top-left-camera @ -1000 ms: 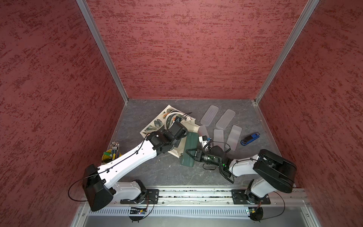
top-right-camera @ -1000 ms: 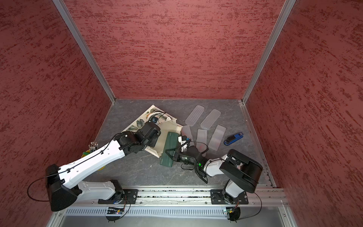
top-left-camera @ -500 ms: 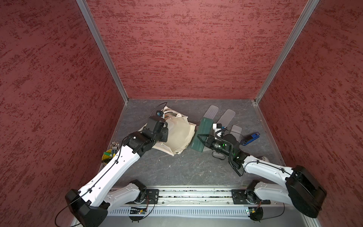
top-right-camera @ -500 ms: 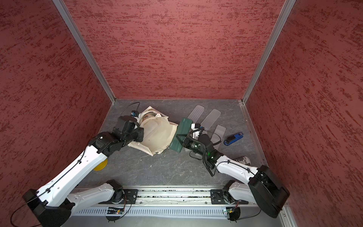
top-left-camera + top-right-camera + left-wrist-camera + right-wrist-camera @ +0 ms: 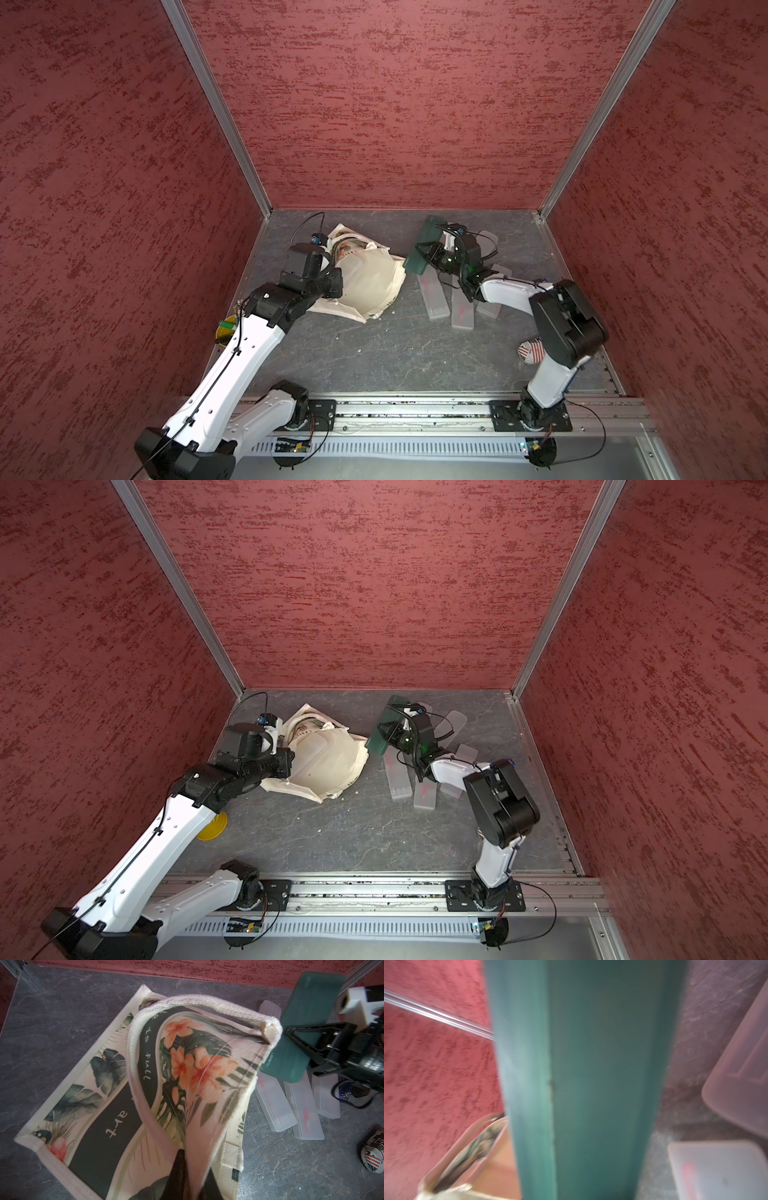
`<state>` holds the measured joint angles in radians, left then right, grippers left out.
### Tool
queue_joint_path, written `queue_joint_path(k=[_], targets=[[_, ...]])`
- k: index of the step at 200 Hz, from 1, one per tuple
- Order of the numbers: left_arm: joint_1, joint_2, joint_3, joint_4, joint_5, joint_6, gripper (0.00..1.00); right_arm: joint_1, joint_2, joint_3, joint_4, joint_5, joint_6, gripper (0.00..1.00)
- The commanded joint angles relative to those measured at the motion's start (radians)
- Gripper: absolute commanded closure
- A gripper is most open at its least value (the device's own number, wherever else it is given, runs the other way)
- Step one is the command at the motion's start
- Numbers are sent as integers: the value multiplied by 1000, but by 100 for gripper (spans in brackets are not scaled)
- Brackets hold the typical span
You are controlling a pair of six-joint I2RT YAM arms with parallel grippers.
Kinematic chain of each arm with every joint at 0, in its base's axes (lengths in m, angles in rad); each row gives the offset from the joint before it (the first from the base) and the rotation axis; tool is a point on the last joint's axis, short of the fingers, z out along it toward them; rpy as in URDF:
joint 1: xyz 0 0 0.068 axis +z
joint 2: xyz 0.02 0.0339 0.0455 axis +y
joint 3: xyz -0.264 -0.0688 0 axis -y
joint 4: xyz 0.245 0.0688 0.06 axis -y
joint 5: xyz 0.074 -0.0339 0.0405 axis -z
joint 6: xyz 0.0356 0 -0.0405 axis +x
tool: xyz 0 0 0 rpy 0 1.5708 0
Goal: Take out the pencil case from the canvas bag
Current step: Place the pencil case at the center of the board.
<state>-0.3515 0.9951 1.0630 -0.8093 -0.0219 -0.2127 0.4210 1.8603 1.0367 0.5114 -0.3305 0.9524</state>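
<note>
A second ago the dark green pencil case (image 5: 430, 232) lay at the mouth of the canvas bag (image 5: 370, 282), near the middle of the counter (image 5: 374, 361). It is now out of the bag and carried toward the back wall, and the right arm has reached farther out. Over the same second the bag has gone from lying flat, print up, to bunched with its plain cream side up in both top views.

The right hand (image 5: 424, 254) is closed on the pencil case and grips it across its width. The case hangs tilted above the clear cases (image 5: 436, 299), its lower end just beside the bag's corner. Whether the two touch cannot be told. In the right wrist view the case (image 5: 591, 1084) fills the middle as a blurred green slab.

The left hand (image 5: 193, 1178) is pinched tight on a fold of the bag (image 5: 104, 1095) and lifts that fold off the counter, while the rest lies at the left rear.

The bag is cream canvas with a woven white handle, dark leaves and orange flowers. White handwriting on its dark band reads "is full" and "art". The case (image 5: 307, 1012) has small pale lettering near one end, too fine to read. An object (image 5: 374, 1157) with a stars-and-stripes print lies nearby.
</note>
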Motion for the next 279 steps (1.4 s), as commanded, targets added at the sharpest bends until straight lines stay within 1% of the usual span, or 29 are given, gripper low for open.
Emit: queue_joint_path(k=[1,24,53,102,134,152,163,186,196,211,237,264,279], targets=[[27,-16,11,28,40,0,100,-30,118,124,59,-26,-3,83],[54,-24,5,34,65,1,100,-55,242,246,53,-26,6,83],[70,-23,-10,36,66,8,100,-85,344,338,75,-36,38,83],[85,-50,-41,86,111,30,100,-96,435,432,81,-23,70,83],[87,-64,-49,117,149,33,100,-96,482,480,95,-23,120,83],[87,-71,-57,133,170,33,100,-96,507,520,71,-22,135,82],[86,-72,-61,139,179,33,100,-95,518,551,21,-10,135,81],[86,-68,-70,145,183,33,100,-96,540,613,-72,2,128,76],[86,-66,-75,152,190,32,100,-93,546,640,-120,9,122,73],[86,-62,-78,159,196,32,100,-92,556,682,-209,33,106,72],[86,-59,-82,167,198,30,100,-89,556,701,-262,50,116,62],[86,-58,-89,167,201,24,100,-85,559,723,-309,50,116,50],[86,-60,-95,170,200,20,100,-84,552,725,-343,68,115,48]])
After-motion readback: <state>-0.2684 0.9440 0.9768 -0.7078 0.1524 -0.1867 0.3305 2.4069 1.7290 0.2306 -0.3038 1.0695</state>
